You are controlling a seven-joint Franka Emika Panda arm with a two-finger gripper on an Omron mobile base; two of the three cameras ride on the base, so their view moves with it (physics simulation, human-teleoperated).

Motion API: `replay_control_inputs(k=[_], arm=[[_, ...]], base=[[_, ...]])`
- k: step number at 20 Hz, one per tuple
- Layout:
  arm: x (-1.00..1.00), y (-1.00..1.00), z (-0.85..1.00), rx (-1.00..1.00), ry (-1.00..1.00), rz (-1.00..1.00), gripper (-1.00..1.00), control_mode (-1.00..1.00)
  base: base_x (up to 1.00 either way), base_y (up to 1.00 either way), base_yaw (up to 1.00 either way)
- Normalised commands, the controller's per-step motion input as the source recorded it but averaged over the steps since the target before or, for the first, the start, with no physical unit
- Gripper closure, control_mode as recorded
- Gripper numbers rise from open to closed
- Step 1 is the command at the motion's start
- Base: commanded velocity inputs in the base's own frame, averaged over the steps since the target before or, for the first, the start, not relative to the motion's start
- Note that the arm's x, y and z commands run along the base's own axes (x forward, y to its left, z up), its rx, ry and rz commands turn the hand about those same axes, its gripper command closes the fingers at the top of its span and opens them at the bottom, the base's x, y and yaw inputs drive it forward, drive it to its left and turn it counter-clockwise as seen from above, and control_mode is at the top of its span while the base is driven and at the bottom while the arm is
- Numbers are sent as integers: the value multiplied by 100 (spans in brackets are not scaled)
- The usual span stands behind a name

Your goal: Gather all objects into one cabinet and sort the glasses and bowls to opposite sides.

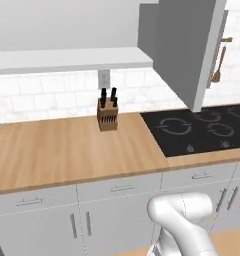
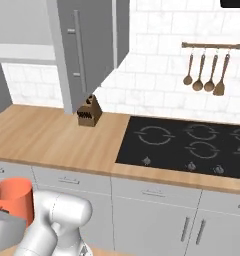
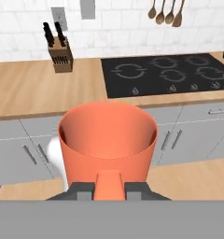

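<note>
Left base view looks over the long wooden tabletop, where a small wooden knife block stands against the tiled wall. Right of the block lies the black glass hob, and above and right of it the tall grey cabinet door hangs swung out, so the white shelf board left of it lies open to a reach.

Right base view shows the same door with its long vertical bar handle just above the knife block. The plain orange-red mug is carried low, well down and left of the block, in front of the drawers; I judge it is held back there for travel toward the cabinet.

Hand view has the mug upright and mouth-up, filling the foreground below the block. The pincer is clenched on its handle, likely to keep it level until it reaches the shelf.
</note>
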Motion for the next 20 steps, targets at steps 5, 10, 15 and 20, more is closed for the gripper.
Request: replay_control_inputs(k=[5, 10, 15, 20], arm=[[0, 0, 0, 0, 0, 0, 100, 100], [0, 0, 0, 0, 0, 0, 100, 100], [0, 0, 0, 0, 0, 0, 100, 100], [0, 0, 0, 0, 0, 0, 100, 100]], base=[[60, -100, 0], [44, -100, 0], [29, -100, 0], [23, -100, 1]])
